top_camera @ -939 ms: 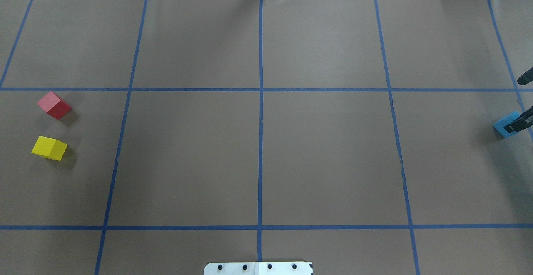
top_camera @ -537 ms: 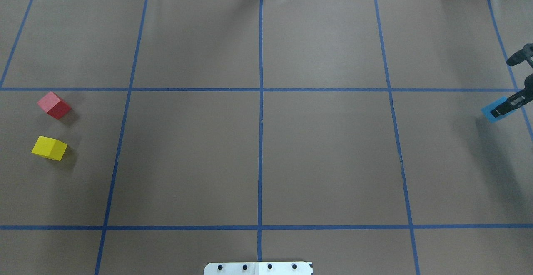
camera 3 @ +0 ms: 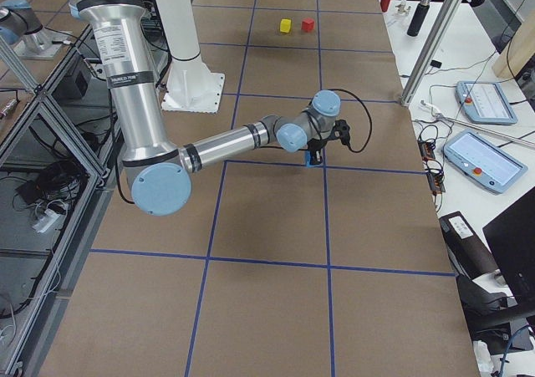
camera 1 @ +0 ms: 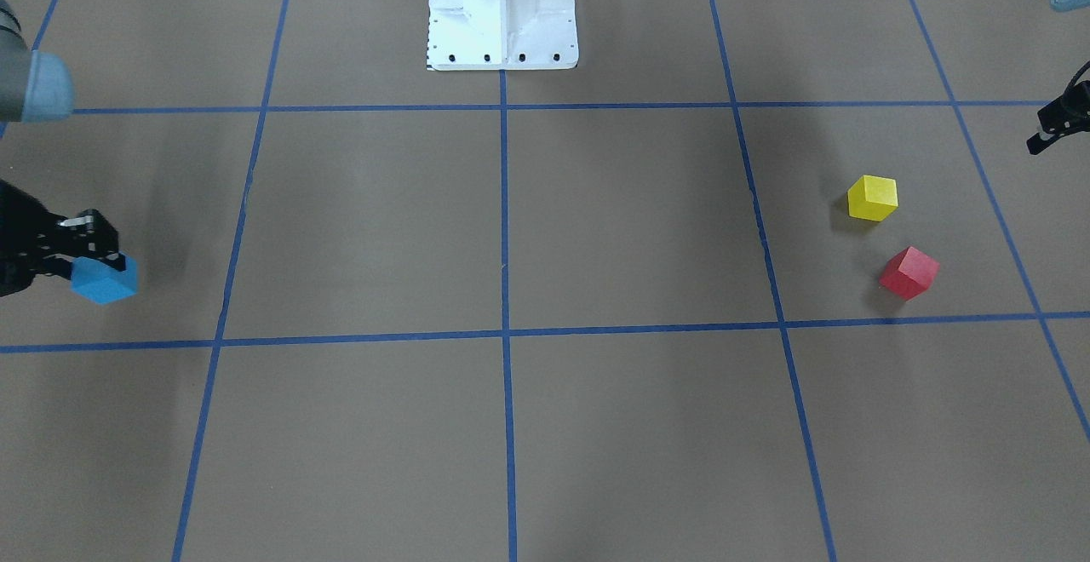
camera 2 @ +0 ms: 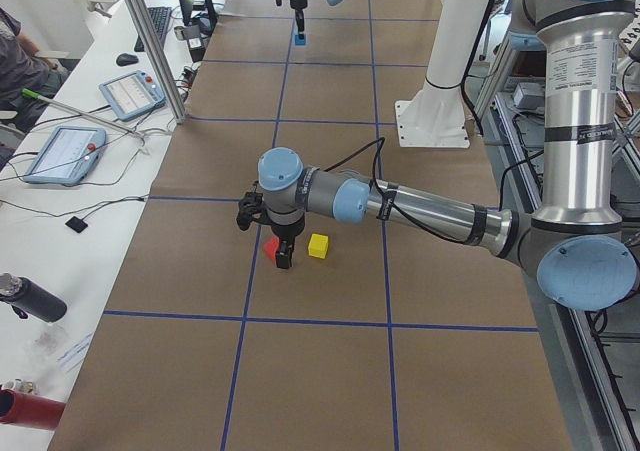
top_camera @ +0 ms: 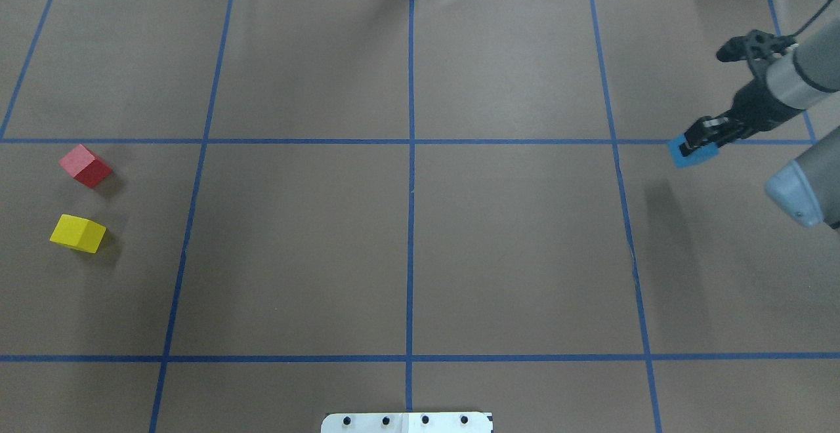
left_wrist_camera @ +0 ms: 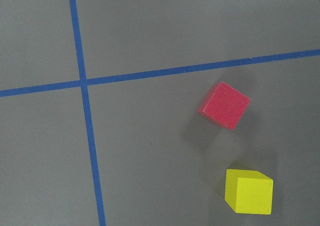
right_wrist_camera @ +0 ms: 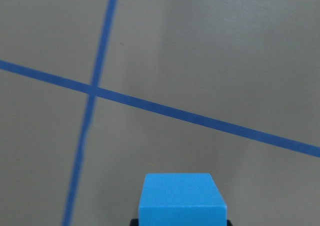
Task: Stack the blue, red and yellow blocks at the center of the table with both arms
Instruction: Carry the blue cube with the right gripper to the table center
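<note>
My right gripper (top_camera: 697, 143) is shut on the blue block (top_camera: 694, 155) and holds it above the table on the right side, near a tape line crossing. The block also shows in the front view (camera 1: 104, 281) and low in the right wrist view (right_wrist_camera: 180, 200). The red block (top_camera: 85, 166) and the yellow block (top_camera: 77, 233) lie side by side, apart, at the far left of the table. My left gripper (camera 2: 284, 259) hovers near them. The left wrist view shows the red block (left_wrist_camera: 225, 105) and the yellow block (left_wrist_camera: 248, 191) but no fingers; the gripper is open.
Brown paper with a blue tape grid covers the table (top_camera: 411, 236). The white robot base (top_camera: 407, 422) stands at the near middle edge. Desks with tablets (camera 2: 60, 151) run along the far side.
My right gripper has lifted the blue block and carried it left, toward the table's middle. The red and yellow blocks have not moved.
</note>
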{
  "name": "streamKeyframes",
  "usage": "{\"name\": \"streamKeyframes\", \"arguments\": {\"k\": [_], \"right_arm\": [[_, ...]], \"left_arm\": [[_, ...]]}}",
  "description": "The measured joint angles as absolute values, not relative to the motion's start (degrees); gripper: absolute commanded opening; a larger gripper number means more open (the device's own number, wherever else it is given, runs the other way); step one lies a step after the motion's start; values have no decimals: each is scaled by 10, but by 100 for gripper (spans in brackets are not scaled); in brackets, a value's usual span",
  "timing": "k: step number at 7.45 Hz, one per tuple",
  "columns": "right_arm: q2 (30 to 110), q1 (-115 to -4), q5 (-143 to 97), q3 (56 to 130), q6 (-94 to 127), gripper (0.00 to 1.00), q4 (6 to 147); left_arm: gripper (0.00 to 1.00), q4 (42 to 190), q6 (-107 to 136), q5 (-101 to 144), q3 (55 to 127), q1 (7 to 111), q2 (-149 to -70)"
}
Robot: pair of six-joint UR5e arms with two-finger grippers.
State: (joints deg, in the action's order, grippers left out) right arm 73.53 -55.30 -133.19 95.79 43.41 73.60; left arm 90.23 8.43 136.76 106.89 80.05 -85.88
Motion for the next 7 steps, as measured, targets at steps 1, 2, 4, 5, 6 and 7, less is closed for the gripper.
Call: {"name": "streamKeyframes", "arguments": {"k": [1, 2, 4, 5, 6, 7], "right_arm": [[687, -503, -1310, 959, 531, 0, 741], [633, -461, -1278, 956, 604, 0, 765], [511, -403, -1221, 903, 681, 0, 838], [456, -386, -1201, 853, 704, 0, 850], [418, -376, -1190, 811, 716, 0, 853], [394, -370, -1180, 780, 721, 0, 852]], "left_arm": [[100, 902, 84, 1368, 1067, 800, -860], [100, 902, 84, 1368, 1064, 800, -862], [100, 902, 85, 1368, 1059, 800, -866], [100, 902, 87, 1368, 1058, 800, -867], [100, 902, 90, 1368, 1058, 800, -868], [100, 903, 92, 1368, 1058, 800, -869]]}}
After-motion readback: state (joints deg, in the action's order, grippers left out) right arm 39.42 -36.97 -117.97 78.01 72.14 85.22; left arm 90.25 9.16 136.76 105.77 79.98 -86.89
